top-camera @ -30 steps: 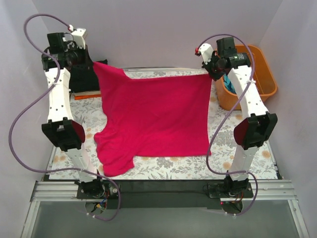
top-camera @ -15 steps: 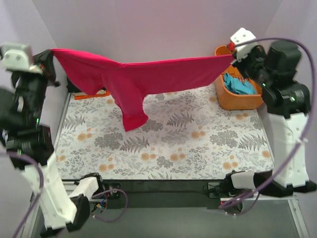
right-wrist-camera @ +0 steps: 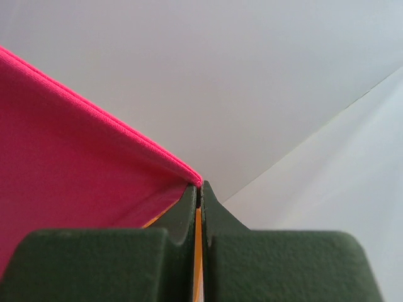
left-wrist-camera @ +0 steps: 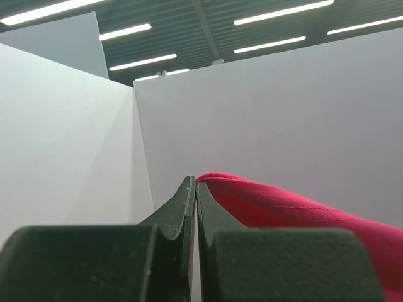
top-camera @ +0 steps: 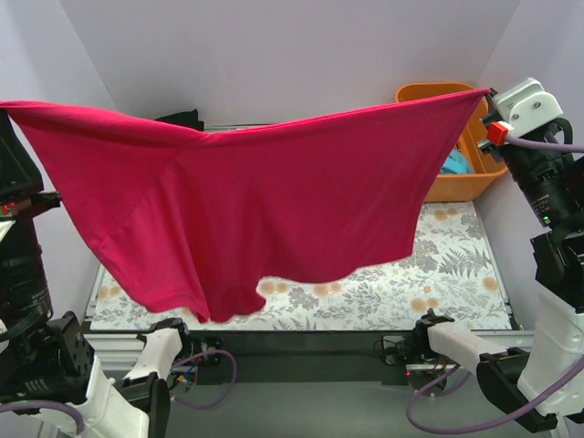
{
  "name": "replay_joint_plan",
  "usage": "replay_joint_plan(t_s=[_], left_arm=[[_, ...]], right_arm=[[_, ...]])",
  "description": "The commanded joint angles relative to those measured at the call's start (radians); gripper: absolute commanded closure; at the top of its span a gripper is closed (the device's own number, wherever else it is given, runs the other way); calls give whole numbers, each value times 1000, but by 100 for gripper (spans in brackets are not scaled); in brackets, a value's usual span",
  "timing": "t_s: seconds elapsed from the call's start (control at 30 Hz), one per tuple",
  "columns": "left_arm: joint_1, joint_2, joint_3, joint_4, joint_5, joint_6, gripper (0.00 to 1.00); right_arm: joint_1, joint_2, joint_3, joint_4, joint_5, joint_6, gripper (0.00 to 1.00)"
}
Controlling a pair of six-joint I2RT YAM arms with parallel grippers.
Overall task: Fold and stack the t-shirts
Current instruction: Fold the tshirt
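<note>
The magenta-pink t-shirt (top-camera: 265,210) hangs spread wide in the air above the table, held by two upper corners. My left gripper (left-wrist-camera: 196,186) is shut on its left corner; the cloth (left-wrist-camera: 283,211) runs off to the right of the fingers. In the top view that corner sits at the frame's left edge. My right gripper (right-wrist-camera: 200,186) is shut on the right corner (right-wrist-camera: 75,157), and in the top view (top-camera: 486,93) it is high by the basket. A teal-blue t-shirt (top-camera: 453,165) lies in the basket. A black folded shirt (top-camera: 185,119) peeks over the pink one at the back left.
The orange plastic basket (top-camera: 429,92) stands at the back right. The table's leaf-patterned cover (top-camera: 438,274) shows below the hanging shirt. White walls close in at the back and both sides. Both arm bases sit at the near edge.
Both arms have risen and drawn towards the camera, carrying the pink shirt from low over the table up into a wide, taut hanging spread. Both grips stay shut.
</note>
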Motion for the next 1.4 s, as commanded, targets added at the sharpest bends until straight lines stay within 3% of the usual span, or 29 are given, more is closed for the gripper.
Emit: replay_joint_plan(t_s=[0.0, 0.13, 0.17, 0.3, 0.4, 0.53, 0.7, 1.0, 1.17, 1.37], left_arm=[[6, 40, -35, -13, -74, 47, 100], [5, -17, -272, -11, 31, 78, 100], [5, -32, -417, -5, 41, 86, 100], [5, -91, -761, 56, 78, 139, 100], [6, -70, -948, 148, 103, 147, 100], [5, 83, -1049, 286, 130, 100, 100], [0, 346, -1052, 438, 227, 67, 100], [-24, 879, -747, 503, 263, 37, 100], [-55, 1047, -589, 440, 221, 44, 100], [-76, 1119, -503, 417, 97, 58, 100]], right_arm=[[-6, -2, -25, 87, 31, -20, 99], [-6, 7, -165, 114, 14, -46, 99], [-4, 7, -210, 130, 11, -49, 99], [-4, 26, -454, 234, -7, -59, 99], [-1, 70, -615, 331, -12, -63, 99], [0, 167, -746, 462, -18, -63, 99], [2, 387, -763, 595, 26, -68, 99], [-1, 783, -564, 728, 123, -91, 99], [-1, 960, -432, 757, 177, -118, 99], [-6, 1081, -296, 768, 250, -131, 99]])
